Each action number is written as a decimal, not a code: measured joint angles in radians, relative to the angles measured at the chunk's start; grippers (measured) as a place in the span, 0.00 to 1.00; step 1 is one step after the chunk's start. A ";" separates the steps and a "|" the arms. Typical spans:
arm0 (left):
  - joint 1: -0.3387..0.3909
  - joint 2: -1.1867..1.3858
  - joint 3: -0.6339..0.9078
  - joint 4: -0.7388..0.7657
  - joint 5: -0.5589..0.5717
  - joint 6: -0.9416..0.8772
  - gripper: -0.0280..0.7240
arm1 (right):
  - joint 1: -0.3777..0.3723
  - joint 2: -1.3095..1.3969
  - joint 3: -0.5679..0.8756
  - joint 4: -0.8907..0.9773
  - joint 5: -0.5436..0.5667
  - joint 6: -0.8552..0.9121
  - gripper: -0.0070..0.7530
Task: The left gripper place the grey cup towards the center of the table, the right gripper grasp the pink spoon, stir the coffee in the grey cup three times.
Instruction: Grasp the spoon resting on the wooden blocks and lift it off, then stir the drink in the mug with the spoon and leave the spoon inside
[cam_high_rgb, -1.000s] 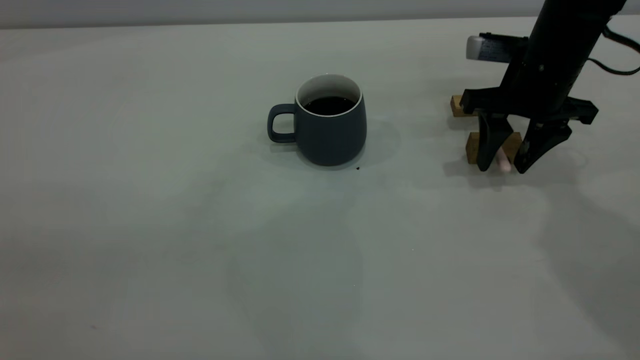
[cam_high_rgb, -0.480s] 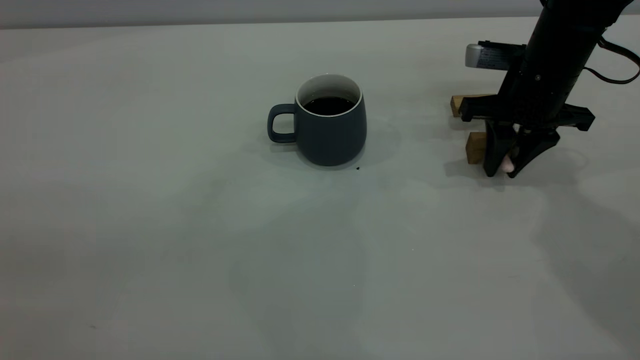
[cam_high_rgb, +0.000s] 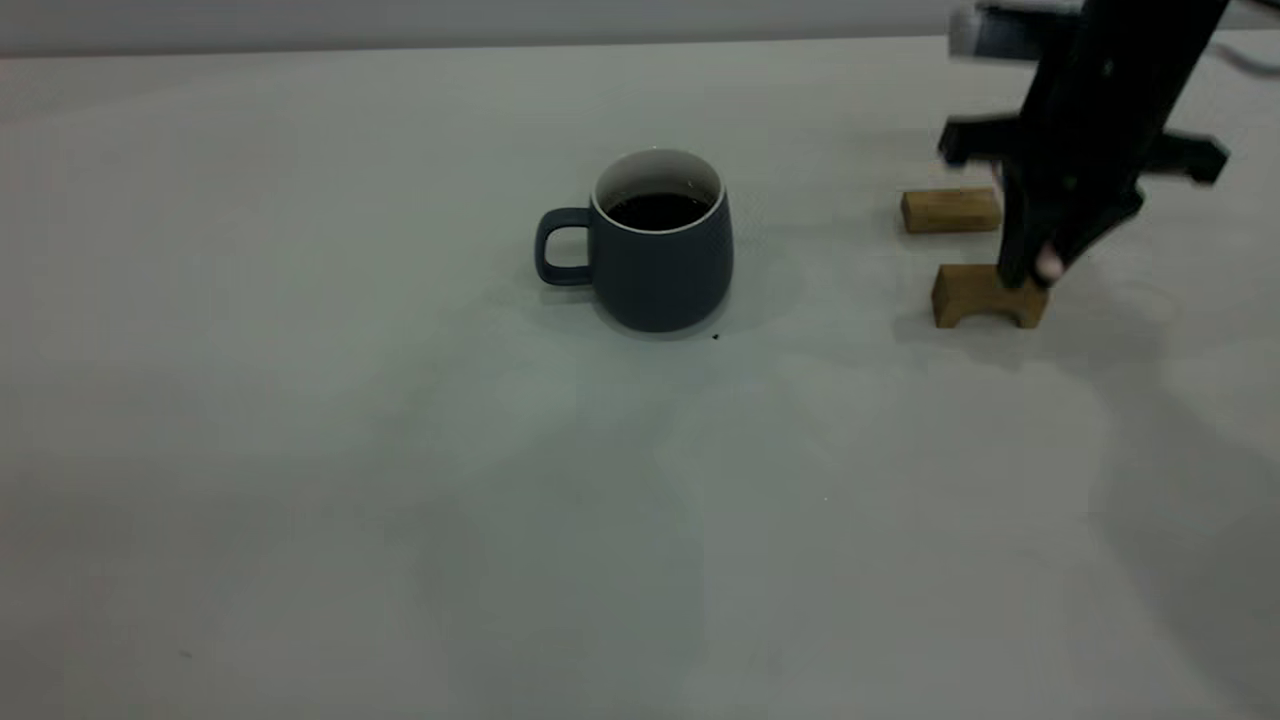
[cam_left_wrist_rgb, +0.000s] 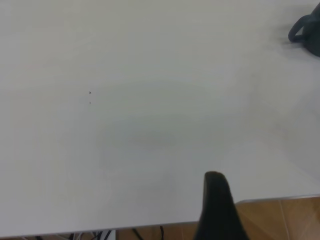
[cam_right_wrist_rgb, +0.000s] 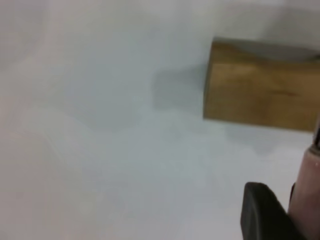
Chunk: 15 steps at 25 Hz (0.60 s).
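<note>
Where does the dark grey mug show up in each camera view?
Exterior view: the dark slate-grey rounded mug stands near the table's middle, handle toward the left arm's side.
Left wrist view: only its handle and edge show, at the frame's border.
Right wrist view: not in it.
Shared landmark: the pale grey-white table.

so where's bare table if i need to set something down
The whole near half of the table in front of the grey cup is bare, as is the stretch to its handle side. It's crowded at the right, where the right tool holds the pink spoon above two wooden blocks.

Matt grey cup (cam_high_rgb: 660, 255); tan wooden blocks (cam_high_rgb: 985, 295).
</note>
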 joint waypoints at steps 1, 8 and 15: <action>0.000 0.000 0.000 0.000 0.000 0.000 0.79 | 0.000 -0.027 0.000 0.011 0.016 0.000 0.17; 0.000 0.000 0.000 0.000 0.000 0.000 0.79 | 0.000 -0.141 0.000 0.456 0.107 -0.156 0.17; 0.000 0.000 0.000 0.000 0.000 0.000 0.79 | 0.000 -0.112 0.000 1.001 0.346 -0.369 0.17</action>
